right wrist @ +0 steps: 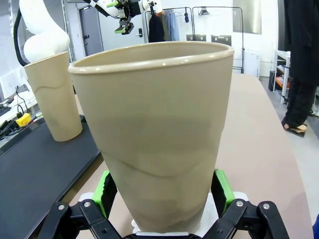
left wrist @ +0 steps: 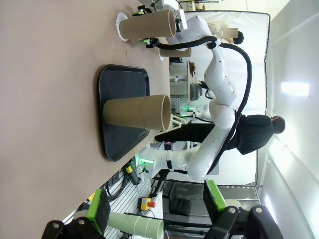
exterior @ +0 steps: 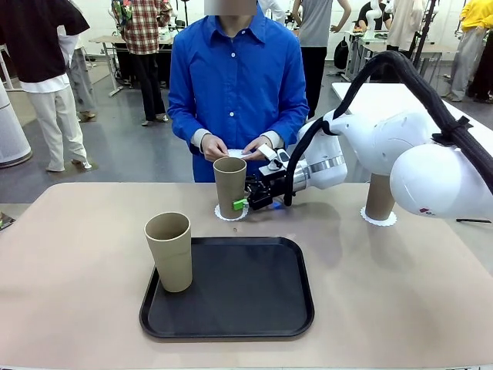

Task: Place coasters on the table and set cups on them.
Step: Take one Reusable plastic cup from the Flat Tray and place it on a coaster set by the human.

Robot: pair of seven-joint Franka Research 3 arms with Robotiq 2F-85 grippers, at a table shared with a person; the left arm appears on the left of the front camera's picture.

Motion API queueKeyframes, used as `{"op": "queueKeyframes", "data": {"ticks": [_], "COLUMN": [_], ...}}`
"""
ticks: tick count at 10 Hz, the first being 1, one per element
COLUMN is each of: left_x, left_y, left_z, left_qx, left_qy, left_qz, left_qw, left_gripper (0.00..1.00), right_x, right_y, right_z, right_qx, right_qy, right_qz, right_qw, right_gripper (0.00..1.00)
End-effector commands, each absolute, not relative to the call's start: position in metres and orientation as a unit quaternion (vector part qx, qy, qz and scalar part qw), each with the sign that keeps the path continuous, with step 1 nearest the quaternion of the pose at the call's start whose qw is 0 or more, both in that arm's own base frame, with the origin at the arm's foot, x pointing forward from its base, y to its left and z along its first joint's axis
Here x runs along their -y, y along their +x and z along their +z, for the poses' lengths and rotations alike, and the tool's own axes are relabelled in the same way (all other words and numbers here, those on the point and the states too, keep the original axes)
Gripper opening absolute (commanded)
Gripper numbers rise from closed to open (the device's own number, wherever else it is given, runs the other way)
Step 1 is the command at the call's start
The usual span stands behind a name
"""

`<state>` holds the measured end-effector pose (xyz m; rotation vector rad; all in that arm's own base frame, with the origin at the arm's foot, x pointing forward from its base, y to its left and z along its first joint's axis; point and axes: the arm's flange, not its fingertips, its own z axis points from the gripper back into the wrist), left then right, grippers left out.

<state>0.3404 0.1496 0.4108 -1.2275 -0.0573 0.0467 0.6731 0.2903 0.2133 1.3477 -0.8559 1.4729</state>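
Since the middle cup (exterior: 229, 185) is standing on its doily (exterior: 223, 215) at the table's (exterior: 77, 231) far side, my right gripper (exterior: 246, 202), pads (right wrist: 223, 191) open around its base, should probably back off. Last cup (exterior: 169, 250) waits on the black tray (exterior: 254, 308).

Right gripper (exterior: 243, 202) open around a cup (right wrist: 154, 134), left gripper (left wrist: 157, 206) wide open.
My right arm (exterior: 385, 146) comes in from my right side and reaches across the middle. Its wrist is turned level, so the gripper lies low and sideways. Its green pads (right wrist: 105, 191) are on either side of the cup near the base. My left gripper hangs free in the air, fingers spread well apart with nothing between them.
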Motion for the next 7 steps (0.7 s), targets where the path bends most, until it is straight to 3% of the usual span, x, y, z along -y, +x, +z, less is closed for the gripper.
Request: {"op": "queueKeyframes", "data": {"ticks": [1, 7], "left_x": [-0.151, -0.151], "left_y": [0.339, 0.339], "left_z": [0.413, 0.413], "left_qx": [0.03, 0.03], "left_qy": [-0.58, -0.58], "left_qz": [0.019, 0.019], "left_qw": [0.814, 0.814], "left_gripper": [1.0, 1.0], "right_x": [-0.286, -0.264], "right_y": [0.684, 0.686], "right_z": [0.217, 0.228], "right_qx": [0.339, 0.349], "right_qy": [0.556, 0.543], "right_qz": [0.6, 0.598], "right_qw": [0.464, 0.475], "right_gripper": [1.0, 1.0]}}
